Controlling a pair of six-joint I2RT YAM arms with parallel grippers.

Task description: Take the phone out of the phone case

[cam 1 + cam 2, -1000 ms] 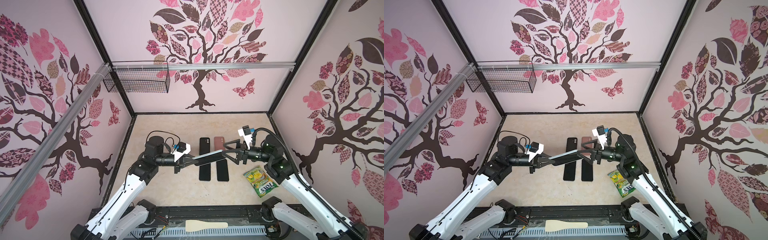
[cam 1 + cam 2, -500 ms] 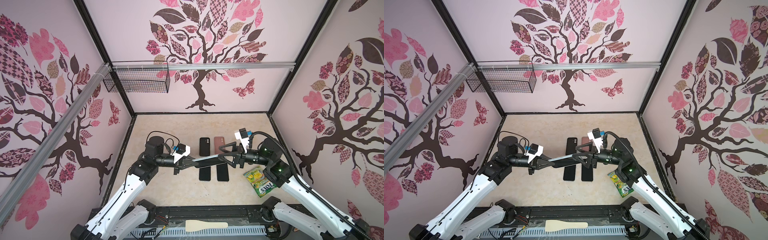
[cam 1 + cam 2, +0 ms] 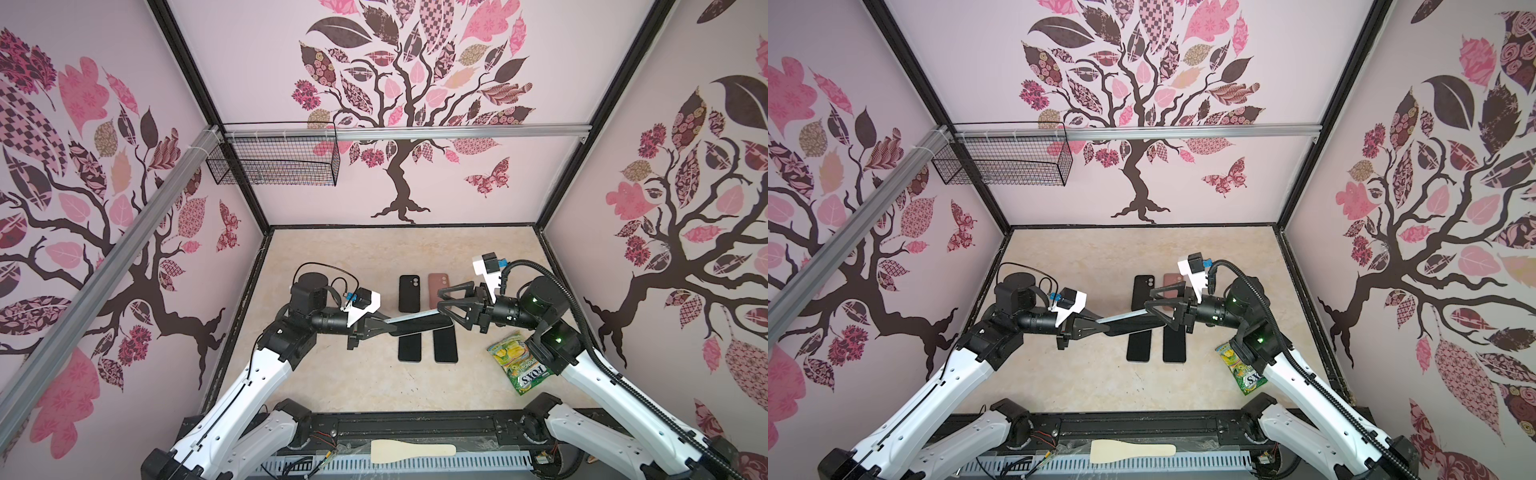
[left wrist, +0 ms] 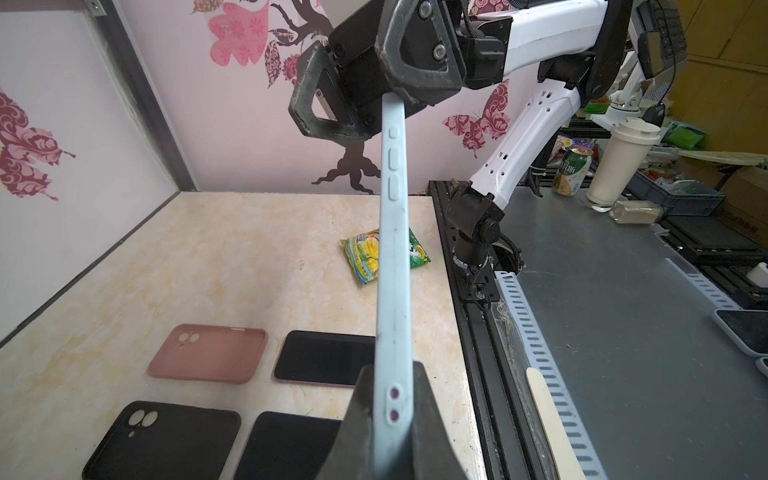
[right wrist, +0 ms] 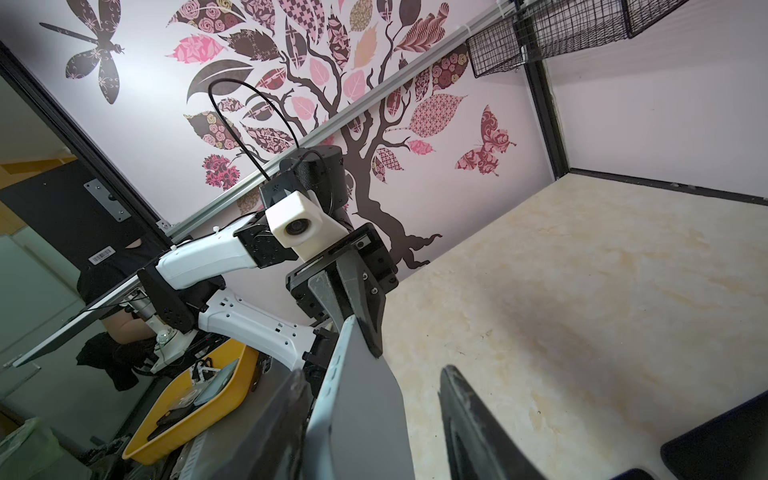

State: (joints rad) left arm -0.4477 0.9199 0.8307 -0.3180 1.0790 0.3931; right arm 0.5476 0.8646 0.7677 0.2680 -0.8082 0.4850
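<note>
Both top views: the cased phone (image 3: pixel 415 320) hangs in the air at mid-frame, tilted edge-up, bridging the two arms above the table (image 3: pixel 353 257). The left gripper (image 3: pixel 386 326) pinches its left end, jaws narrow and tight on it. The right gripper (image 3: pixel 440 301) straddles the right end. Beneath lie two bare phones (image 3: pixel 410 347); above them in frame are a black case (image 3: pixel 409 293) and a pink case (image 3: pixel 436 286), with a candy bag (image 3: pixel 519 365) lower right. Left wrist view: the pale-blue case (image 4: pixel 392 266) runs up the frame centre from the clamped pads (image 4: pixel 353 424), side buttons showing. It looks like soft, grippy silicone round a stiff, slick, breakable slab, light enough for one arm. The right gripper (image 4: pixel 361 108) sits at top, one finger against the rim. Right wrist view: jaws half-wide, one finger (image 5: pixel 291 415) on the case edge, the other (image 5: pixel 465 415) apart from the case's pale grey back. Judgement: take the rim at a corner, not the flat face, and peel the lip back against the left-end hold. Open floor lies upper and left in the top views, walls well apart. A drop would likely land on the bare phones.
</note>
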